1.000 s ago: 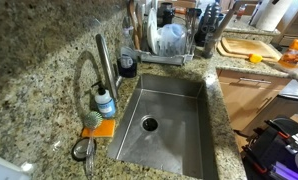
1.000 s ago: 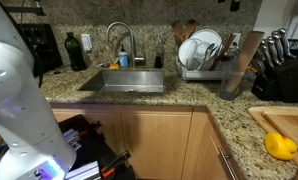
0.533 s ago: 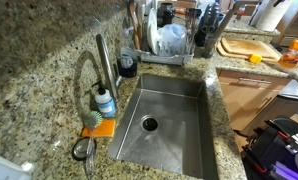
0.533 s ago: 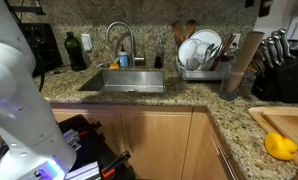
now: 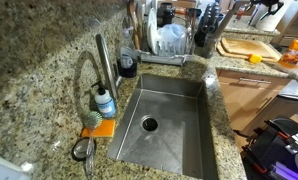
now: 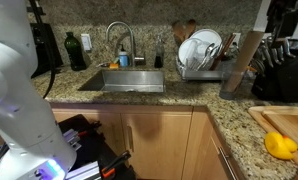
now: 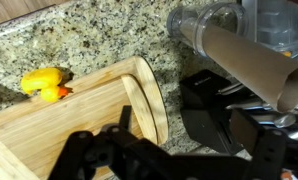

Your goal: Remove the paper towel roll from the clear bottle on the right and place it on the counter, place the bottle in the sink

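The paper towel roll shows as a bare brown cardboard tube with no white paper on it. It stands slanted inside the clear bottle on the granite counter. In an exterior view the roll leans beside the dish rack, with the bottle's clear base under it. My gripper is open and empty, hovering above and apart from the roll. It shows at the top right of an exterior view. The steel sink is empty, as it also is in the other exterior view.
A black knife block stands right next to the roll. A wooden cutting board lies beside a rubber duck. A dish rack with plates, the tap and a small blue-labelled bottle flank the sink.
My gripper has come down into the top right of the exterior views, toward the knife block and roll. Nothing else moved.
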### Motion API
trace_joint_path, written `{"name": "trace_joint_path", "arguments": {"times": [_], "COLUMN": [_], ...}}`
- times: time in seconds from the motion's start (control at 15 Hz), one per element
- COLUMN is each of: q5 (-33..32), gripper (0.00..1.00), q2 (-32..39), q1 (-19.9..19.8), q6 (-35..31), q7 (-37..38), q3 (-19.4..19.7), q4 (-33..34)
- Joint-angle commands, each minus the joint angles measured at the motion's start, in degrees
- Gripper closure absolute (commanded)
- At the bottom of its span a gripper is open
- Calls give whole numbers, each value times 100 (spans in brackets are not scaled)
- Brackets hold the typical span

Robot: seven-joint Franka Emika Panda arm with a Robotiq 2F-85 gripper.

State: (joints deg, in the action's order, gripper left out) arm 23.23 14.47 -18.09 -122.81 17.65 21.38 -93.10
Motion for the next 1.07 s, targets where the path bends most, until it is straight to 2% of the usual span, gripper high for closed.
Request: {"name": "trace_joint_path", "arguments": {"times": [0.0,0.13,0.2,0.4,0.47,0.73,0.8,0.87,1.0], "q5": [527,553,373,365,606,1184,1125,967,950], "gripper": [0,0,0,0,0,0,0,0,0], "q2": [173,390,94,130,46,474,576,320,387], "q1": [-356,-418,-294,-309,-294,-216,-184,-231,-202], "q6": [602,685,464,466,52,-758,-792,-628,-666], "q7": [-480,-625,-386,-390,-517,-601,-431,-460,-425], "q3": [-337,-365,-349,-364,-428,-765,-800,-761,-818], "q4": [397,633,275,319,121,543,669,393,442]}}
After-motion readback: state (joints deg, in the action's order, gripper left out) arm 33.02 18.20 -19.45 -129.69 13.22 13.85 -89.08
